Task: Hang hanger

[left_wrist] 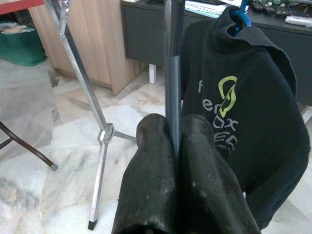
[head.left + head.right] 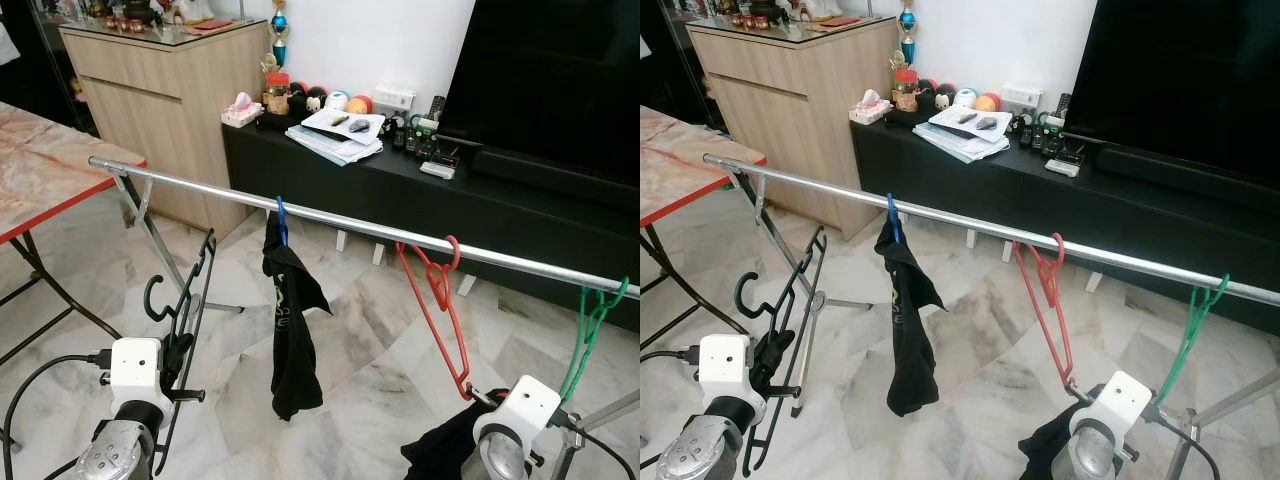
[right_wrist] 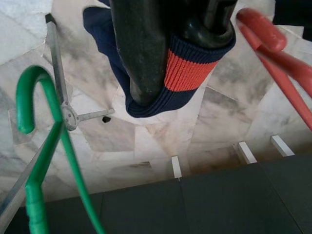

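my left gripper (image 1: 178, 161) is clenched on a thin black wire hanger (image 2: 185, 305), below the long silver metal rail (image 2: 350, 222). my right gripper (image 3: 178, 53) clamps a navy garment with an orange-striped cuff (image 3: 190, 66), between the red plastic hanger (image 2: 440, 310) and the green plastic hanger (image 3: 46, 161).

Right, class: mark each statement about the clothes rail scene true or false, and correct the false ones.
1. The black hanger hangs on the rail. False: the left gripper holds it below the rail.
2. A black shirt hangs from a blue hanger. True.
3. The red hanger lies on the floor. False: it hooks over the rail.
4. A green hanger hangs on the rail. True.
5. The right gripper is clamped on a cuff. True.
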Robot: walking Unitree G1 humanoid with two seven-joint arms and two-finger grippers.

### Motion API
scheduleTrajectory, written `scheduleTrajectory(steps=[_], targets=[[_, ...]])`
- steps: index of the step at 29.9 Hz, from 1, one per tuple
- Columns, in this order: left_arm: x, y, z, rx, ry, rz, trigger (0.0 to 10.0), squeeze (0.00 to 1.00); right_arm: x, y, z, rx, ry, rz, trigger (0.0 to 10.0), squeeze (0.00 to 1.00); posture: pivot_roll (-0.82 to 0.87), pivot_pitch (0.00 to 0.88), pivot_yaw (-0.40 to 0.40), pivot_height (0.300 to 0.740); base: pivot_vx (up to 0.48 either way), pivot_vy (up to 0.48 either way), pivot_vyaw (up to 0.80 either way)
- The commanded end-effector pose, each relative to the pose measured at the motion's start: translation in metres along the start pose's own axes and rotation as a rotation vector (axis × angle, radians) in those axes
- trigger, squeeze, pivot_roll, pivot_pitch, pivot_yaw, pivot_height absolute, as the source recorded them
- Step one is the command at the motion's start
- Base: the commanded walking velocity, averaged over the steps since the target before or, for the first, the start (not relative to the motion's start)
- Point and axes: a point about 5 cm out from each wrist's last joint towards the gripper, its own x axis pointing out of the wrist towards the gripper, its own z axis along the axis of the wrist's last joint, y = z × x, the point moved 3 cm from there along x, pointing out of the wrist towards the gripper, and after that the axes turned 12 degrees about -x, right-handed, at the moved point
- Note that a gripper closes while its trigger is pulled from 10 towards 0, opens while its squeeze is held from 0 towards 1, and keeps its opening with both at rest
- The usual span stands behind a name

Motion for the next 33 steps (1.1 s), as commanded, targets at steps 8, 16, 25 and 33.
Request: scheduleTrajectory(steps=[8, 16, 25, 33], targets=[[-0.002, -0.0037, 0.0024, 0.019, -0.02, -0.012, 10.0, 0.0, 0.0013, -0.0013, 0.0075, -0.026, -0.031, 0.007, 10.0, 0.0, 0.13, 0.027, -0.053, 0.74, 0.0, 0.0, 0.0], [-0.002, -0.0045, 0.0019, 0.017, -0.023, -0.018, 10.0, 0.0, 0.0041, -0.0014, 0.0098, -0.048, -0.043, 0.018, 10.0, 0.0, 0.13, 0.025, -0.056, 0.74, -0.06, 0.0, 0.0], [-0.0022, -0.004, 0.0011, 0.018, -0.025, -0.014, 10.0, 0.0, 0.0088, -0.0025, 0.0153, -0.043, -0.053, 0.02, 10.0, 0.0, 0.13, 0.025, -0.057, 0.74, -0.25, 0.0, 0.0], [-0.002, -0.0029, 0.001, 0.014, -0.026, -0.009, 10.0, 0.0, 0.0098, 0.0003, 0.0168, -0.037, -0.054, 0.038, 10.0, 0.0, 0.13, 0.026, -0.06, 0.74, -0.258, 0.0, -0.58]])
